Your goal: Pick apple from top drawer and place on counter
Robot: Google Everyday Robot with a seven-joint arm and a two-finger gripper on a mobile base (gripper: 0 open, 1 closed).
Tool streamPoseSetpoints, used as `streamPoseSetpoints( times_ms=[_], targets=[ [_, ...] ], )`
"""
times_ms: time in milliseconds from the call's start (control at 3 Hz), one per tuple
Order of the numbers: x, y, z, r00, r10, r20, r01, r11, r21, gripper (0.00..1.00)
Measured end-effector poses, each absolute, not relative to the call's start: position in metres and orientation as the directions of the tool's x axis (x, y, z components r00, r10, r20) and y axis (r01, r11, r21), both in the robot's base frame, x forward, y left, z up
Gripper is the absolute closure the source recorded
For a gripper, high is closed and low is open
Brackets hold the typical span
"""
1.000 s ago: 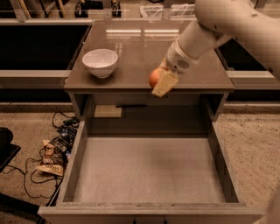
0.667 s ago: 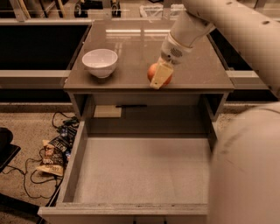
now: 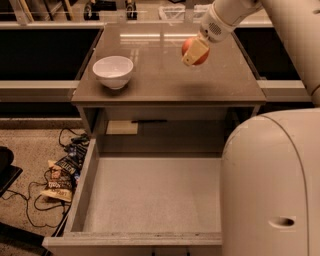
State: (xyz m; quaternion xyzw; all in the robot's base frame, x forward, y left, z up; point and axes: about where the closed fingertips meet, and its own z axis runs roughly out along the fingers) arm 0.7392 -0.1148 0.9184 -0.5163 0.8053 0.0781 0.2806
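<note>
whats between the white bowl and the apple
Nothing. The camera view shows only bare counter between the bowl and the apple, which the gripper holds above the counter's right side.

Red apple (image 3: 186, 46) in gripper (image 3: 194, 52), above counter (image 3: 160, 80)

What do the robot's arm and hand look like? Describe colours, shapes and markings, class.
The arm is smooth, rounded off-white casing, with no cables showing. A bulky off-white shell in the foreground bears one small oval slot. The hand, above the right side of the counter, has flat, pale tan fingers closed on the apple.
</note>
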Motion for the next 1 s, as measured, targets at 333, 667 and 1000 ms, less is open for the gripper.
streamPoseSetpoints(
  times_ms=[333,667,1000],
  targets=[
    [0.767,-0.151,0.938,-0.347,-0.707,-0.617,-0.786,0.577,-0.22,1.0],
    [0.788,-0.182,0.897,-0.444,-0.638,-0.63,-0.707,0.681,-0.192,1.0],
    [0.796,-0.188,0.861,-0.504,-0.606,-0.615,-0.67,0.724,-0.164,1.0]
  ],
)
